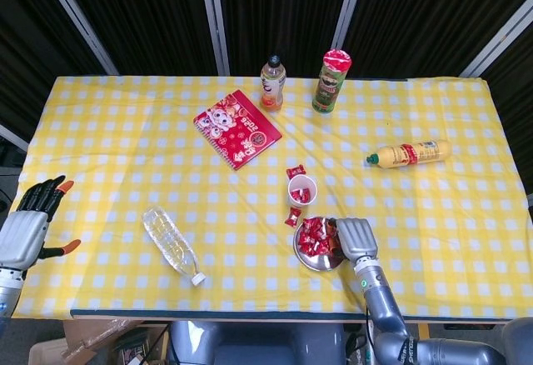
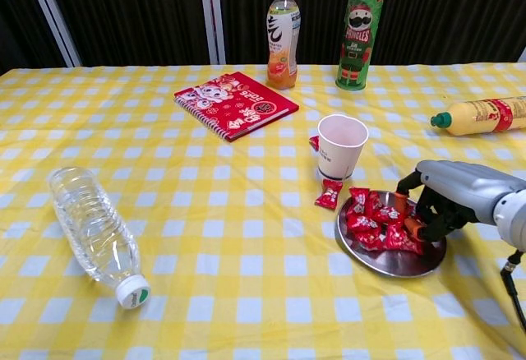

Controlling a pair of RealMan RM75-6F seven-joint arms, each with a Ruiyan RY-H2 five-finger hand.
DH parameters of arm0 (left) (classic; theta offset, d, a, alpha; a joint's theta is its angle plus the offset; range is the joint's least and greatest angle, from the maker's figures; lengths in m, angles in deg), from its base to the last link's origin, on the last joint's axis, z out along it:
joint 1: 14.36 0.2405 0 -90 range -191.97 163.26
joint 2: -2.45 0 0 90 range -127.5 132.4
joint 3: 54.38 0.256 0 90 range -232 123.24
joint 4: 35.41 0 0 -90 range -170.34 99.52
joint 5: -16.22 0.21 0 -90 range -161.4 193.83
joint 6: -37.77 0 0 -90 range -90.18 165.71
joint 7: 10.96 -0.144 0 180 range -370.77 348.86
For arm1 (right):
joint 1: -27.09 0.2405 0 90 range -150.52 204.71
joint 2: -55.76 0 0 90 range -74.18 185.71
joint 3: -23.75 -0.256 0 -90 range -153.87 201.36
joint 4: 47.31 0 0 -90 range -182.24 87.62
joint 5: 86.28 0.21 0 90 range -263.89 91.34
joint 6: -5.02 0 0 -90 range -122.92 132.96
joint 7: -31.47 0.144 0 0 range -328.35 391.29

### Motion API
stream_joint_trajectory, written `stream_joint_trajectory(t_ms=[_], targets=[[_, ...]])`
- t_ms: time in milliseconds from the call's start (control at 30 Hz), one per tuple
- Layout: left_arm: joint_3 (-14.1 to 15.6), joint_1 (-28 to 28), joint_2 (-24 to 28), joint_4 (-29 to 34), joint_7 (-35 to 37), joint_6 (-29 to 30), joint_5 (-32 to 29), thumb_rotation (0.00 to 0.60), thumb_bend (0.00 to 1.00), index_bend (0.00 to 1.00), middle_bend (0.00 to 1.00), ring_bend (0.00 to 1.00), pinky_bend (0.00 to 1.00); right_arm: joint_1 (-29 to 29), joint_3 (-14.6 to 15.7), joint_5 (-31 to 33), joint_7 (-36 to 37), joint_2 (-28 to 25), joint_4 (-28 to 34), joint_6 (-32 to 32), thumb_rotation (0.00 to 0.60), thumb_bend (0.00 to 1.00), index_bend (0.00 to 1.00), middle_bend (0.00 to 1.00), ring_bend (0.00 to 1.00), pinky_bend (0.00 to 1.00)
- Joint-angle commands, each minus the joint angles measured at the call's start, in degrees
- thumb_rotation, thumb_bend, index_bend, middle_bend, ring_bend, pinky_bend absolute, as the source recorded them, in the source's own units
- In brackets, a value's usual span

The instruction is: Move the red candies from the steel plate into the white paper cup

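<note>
The steel plate (image 2: 396,260) (image 1: 314,258) lies near the table's front, with several red candies (image 2: 375,219) (image 1: 311,236) bunched on its left half. Just behind it stands the white paper cup (image 2: 341,146) (image 1: 301,190), and the head view shows red candy inside it. My right hand (image 2: 450,196) (image 1: 353,238) is over the plate's right side, its fingers curled down onto the candies. Whether a candy is pinched between them is hidden. My left hand (image 1: 25,226) hangs at the table's left edge with fingers apart, holding nothing.
One loose candy (image 2: 330,194) lies left of the plate, another (image 1: 296,171) behind the cup. A clear water bottle (image 2: 96,235) lies front left. A red notebook (image 2: 235,103), drink bottle (image 2: 282,35), Pringles can (image 2: 358,36) and yellow bottle (image 2: 481,116) sit further back.
</note>
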Motion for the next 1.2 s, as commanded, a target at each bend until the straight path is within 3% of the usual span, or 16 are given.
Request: stream_joint_trajectory(t_ms=[33, 433, 800, 1200], targets=[[-0.01, 0.01, 0.01, 0.03, 0.0, 0.05, 0.0, 0.6, 0.07, 0.0, 0.0, 0.0, 0.0, -0.15, -0.36, -0.96, 0.56, 0.1, 0.13, -0.45, 0.6, 0.58, 0.61, 0.81, 0.81, 0.92], [0.05, 0.09, -0.01, -0.17, 0.2, 0.29, 0.2, 0.6, 0.07, 0.0, 0.0, 0.0, 0.0, -0.68, -1.29, -5.46, 0.37, -2.43, 5.33, -3.6, 0.6, 0.58, 0.61, 0.81, 0.81, 0.92], [0.09, 0.06, -0.02, -0.12, 0.29, 0.31, 0.34, 0.6, 0.07, 0.0, 0.0, 0.0, 0.0, 1.66, -8.41, -3.97, -1.17, -7.04, 12.55, -5.17, 0.6, 0.58, 0.61, 0.81, 0.81, 0.92], [-0.09, -0.46, 0.38, 0.37, 0.98, -1.37, -0.88, 0.6, 0.07, 0.0, 0.0, 0.0, 0.0, 8.52, -13.65, 3.56, -3.58, -3.9, 8.47, -0.92, 0.6, 0.59, 0.61, 0.81, 0.81, 0.92]])
